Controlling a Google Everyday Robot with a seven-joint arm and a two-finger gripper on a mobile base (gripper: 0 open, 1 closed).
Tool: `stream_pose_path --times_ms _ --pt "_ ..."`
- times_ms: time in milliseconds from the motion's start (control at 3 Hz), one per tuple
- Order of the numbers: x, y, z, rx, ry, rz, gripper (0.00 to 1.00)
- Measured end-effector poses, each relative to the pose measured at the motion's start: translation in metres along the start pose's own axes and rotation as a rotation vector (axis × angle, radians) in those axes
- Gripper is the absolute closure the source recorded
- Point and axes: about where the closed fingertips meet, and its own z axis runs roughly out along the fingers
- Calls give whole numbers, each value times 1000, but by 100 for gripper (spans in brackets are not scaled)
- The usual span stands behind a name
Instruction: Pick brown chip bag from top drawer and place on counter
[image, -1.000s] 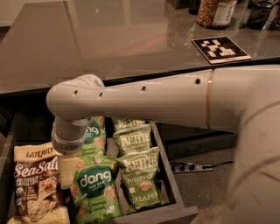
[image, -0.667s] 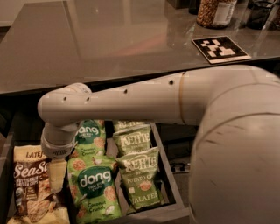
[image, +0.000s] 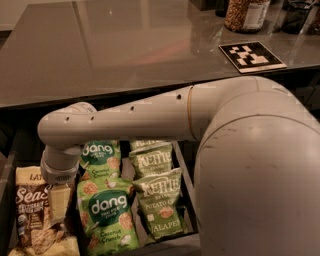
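The top drawer (image: 186, 186) stands open below the counter (image: 125, 45), a glossy grey-brown top. The brown chip bag (image: 26, 212) lies flat at the drawer's left end, its "Sea Salt" lettering partly covered. My white arm reaches in from the right, and its wrist (image: 60, 165) points down into the drawer. The gripper (image: 56, 205) is low over the right edge of the brown bag, between it and the green bags. Whether it touches the bag does not show.
Two green "dang" bags (image: 107, 210) lie in the drawer's middle and three green "Kettle" bags (image: 161, 200) at its right. A black-and-white marker tag (image: 251, 56) and a jar (image: 245, 14) sit at the counter's back right. My arm's large shoulder fills the lower right.
The arm has swung left. The wrist moved from above the dang bags to over the right edge of the brown chip bag and now covers part of its lettering.
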Motion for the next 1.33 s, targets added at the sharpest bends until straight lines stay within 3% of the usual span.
stream_pose_path --times_ms 667,1333 --pt "-7 11 22 -10 -49 32 0" --pt "-15 17 52 -81 -118 38 0"
